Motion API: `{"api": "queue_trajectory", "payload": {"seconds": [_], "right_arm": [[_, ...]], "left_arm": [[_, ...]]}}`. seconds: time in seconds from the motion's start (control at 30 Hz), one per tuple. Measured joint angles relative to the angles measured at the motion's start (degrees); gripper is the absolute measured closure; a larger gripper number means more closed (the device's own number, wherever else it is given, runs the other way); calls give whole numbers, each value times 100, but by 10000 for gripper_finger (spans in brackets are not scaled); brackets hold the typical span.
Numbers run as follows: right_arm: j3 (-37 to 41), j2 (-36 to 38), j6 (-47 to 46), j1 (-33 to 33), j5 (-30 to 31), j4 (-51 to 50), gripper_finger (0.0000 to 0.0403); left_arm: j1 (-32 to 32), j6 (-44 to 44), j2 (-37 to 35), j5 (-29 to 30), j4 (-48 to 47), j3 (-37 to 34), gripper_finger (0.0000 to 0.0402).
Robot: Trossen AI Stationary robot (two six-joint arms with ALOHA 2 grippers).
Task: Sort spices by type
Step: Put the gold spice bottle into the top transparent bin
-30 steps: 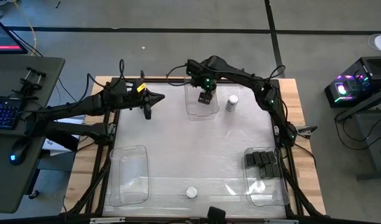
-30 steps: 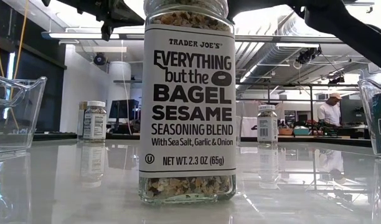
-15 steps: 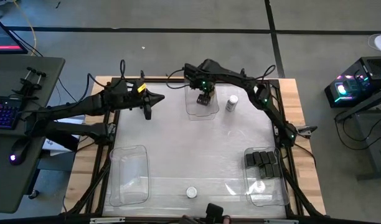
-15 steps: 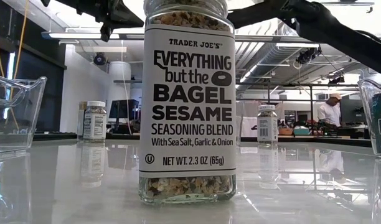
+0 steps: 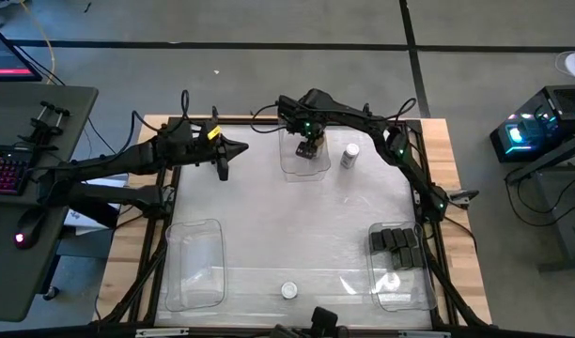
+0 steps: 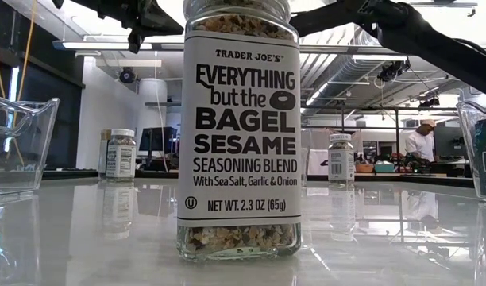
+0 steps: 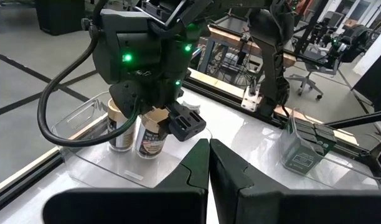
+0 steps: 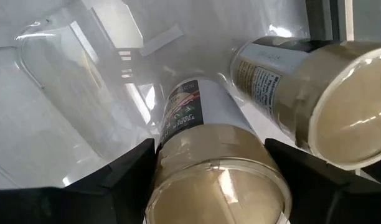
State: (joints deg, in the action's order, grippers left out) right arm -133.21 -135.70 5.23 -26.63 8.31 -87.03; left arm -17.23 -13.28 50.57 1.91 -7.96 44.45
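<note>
- An "Everything but the Bagel Sesame" seasoning jar (image 6: pixel 241 131) with a white lid stands upright at the middle of the table's near edge, right in front of the low camera.
- At the near left corner sits a clear plastic bin (image 5: pixel 194 266); nothing shows inside it.
- At the near right corner another clear bin (image 5: pixel 401 266) holds several small black boxes (image 5: pixel 396 241), packed together in its far half; one more small container lies in its near half, too unclear to name.
- Past the middle of the table, toward the far edge and right of centre, a white-lidded jar (image 5: pixel 349 156) stands upright alone on the white table (image 5: pixel 297 216).
- Just left of it, at the middle of the far edge, a third clear bin (image 7: pixel 84 157) holds two tan-lidded jars side by side.
- The right gripper (image 5: pixel 311 147) reaches down into this bin, its fingers (image 8: pixel 109 180) spread wide on either side of one tan-lidded jar (image 8: pixel 215 171); whether they press on it cannot be told. The second tan-lidded jar (image 8: pixel 309 93) stands just beside it.
- The left gripper (image 5: pixel 221 169) hangs above the table near the far left corner, fingers pressed together with nothing between them.
</note>
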Motion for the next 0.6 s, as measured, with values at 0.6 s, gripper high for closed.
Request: {"api": "queue_trajectory", "payload": {"seconds": [0.6], "right_arm": [[0,2,274,-11,-21,114,125]], "left_arm": [[0,0,0,0,1,0,401]]}}
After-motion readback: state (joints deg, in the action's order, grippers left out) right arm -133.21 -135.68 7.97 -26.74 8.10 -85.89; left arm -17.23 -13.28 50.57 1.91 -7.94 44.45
